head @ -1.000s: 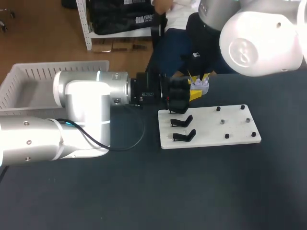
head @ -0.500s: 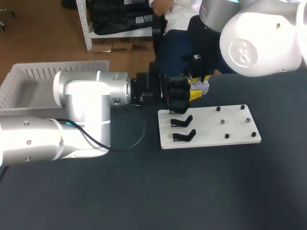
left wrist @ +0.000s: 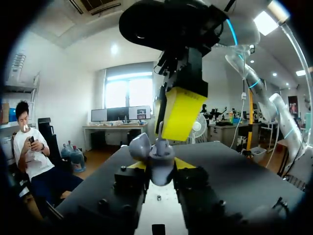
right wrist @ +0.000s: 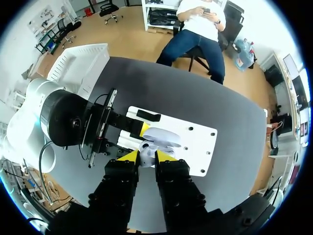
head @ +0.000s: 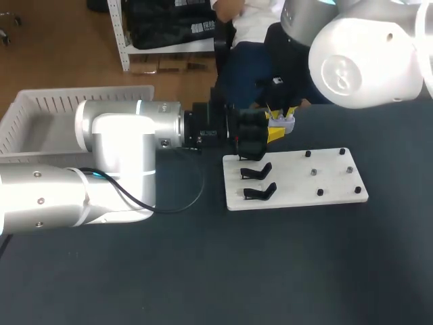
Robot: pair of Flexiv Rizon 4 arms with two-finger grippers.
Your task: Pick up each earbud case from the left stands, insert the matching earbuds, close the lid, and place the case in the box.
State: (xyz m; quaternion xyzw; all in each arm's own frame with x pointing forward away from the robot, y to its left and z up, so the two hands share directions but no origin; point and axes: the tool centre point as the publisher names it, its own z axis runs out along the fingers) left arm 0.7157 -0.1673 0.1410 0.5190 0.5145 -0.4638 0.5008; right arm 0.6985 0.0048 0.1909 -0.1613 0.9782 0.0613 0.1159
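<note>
Well left of the white stand board (head: 325, 184) you have the white box (head: 40, 108). Two black stands (head: 257, 170) sit on the board's left side. Near the board's far left corner your left gripper (head: 273, 134) clamps the grey earbud case (left wrist: 157, 159), lid open. Just above it, your right gripper (right wrist: 146, 155) points down, apparently pinching an earbud (left wrist: 160, 134) at the case's mouth.

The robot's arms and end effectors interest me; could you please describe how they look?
Both arms are white with rounded, cylindrical segments. The left arm has a thin blue ring at one joint and a black cable looping beside it; the right arm shows small dark screw holes. The left end effector and right end effector are black and blocky, with yellow tips.
</note>
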